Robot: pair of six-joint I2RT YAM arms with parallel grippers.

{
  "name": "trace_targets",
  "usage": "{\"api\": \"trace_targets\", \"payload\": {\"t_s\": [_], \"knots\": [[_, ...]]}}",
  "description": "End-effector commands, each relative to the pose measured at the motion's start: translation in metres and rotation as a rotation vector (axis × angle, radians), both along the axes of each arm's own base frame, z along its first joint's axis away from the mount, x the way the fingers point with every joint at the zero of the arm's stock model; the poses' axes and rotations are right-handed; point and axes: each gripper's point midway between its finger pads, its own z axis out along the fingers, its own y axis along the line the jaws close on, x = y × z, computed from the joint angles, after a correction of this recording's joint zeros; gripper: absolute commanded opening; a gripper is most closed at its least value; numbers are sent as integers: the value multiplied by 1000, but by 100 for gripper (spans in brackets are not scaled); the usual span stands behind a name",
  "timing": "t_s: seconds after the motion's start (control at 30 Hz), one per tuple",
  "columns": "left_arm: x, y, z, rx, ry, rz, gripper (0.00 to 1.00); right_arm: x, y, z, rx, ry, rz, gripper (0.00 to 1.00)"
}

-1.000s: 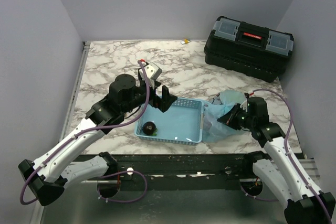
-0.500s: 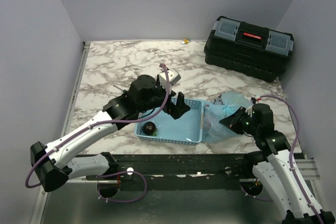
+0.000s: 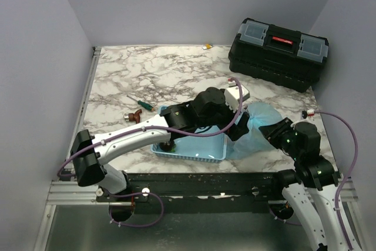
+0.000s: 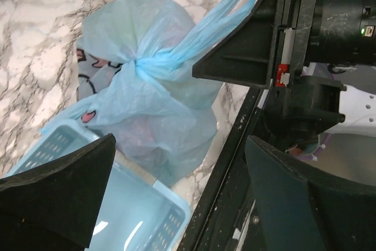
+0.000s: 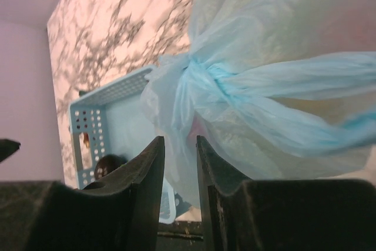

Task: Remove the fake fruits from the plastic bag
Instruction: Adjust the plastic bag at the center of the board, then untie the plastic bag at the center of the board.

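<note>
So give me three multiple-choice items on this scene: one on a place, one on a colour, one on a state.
1. Where does the dark plum lie?
A. In the blue basket
B. On top of the toolbox
C. On the bare table by the far wall

2. What colour is the toolbox's body?
A. White
B. Black
C. Yellow

3. In what state is the plastic bag?
A. Spread flat and empty
B. Pulled wide open at the mouth
C. Knotted shut at its handles

Key:
1 A: the plum sits inside the basket, at its near left corner.
2 B: the toolbox in the far right corner is black, with a red part on its lid.
3 C: the plastic bag bulges and its handles are tied in a knot.
</note>
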Motion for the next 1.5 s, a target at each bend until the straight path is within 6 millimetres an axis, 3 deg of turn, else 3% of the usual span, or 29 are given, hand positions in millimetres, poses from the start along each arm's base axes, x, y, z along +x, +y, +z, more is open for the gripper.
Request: {"api": "trace_targets", "payload": {"t_s": [0.0, 0.13, 0.23, 0.27, 0.43, 0.77, 0.97, 1.13, 1.3, 1.47], "knots": [[5, -28, 0, 4, -18, -2, 89, 2, -41, 8, -21, -14, -263, 31], [14, -49, -7, 18, -10, -5, 89, 4, -55, 5, -48, 41, -357, 31], [25, -61, -18, 61, -19, 12, 89, 7, -60, 14, -99, 32, -357, 31], [41, -66, -29, 105, -47, 62, 91, 8, -59, 26, -108, 7, -341, 31], [63, -73, -50, 186, -90, 123, 90, 7, -51, 34, -83, -5, -297, 31], [54, -85, -88, 217, -8, 72, 76, 9, -62, 56, -209, -17, -279, 34], [45, -81, -106, 221, 31, 39, 55, 22, -57, 49, -249, 38, -239, 39], [37, -81, -112, 195, 74, -12, 42, 33, -39, 28, -237, 113, -153, 43], [32, -77, -113, 189, 103, -30, 0, 39, -17, 6, -188, 189, -55, 44], [25, -75, -115, 147, 108, -49, 0, 34, -11, -23, -158, 261, -42, 46]]}}
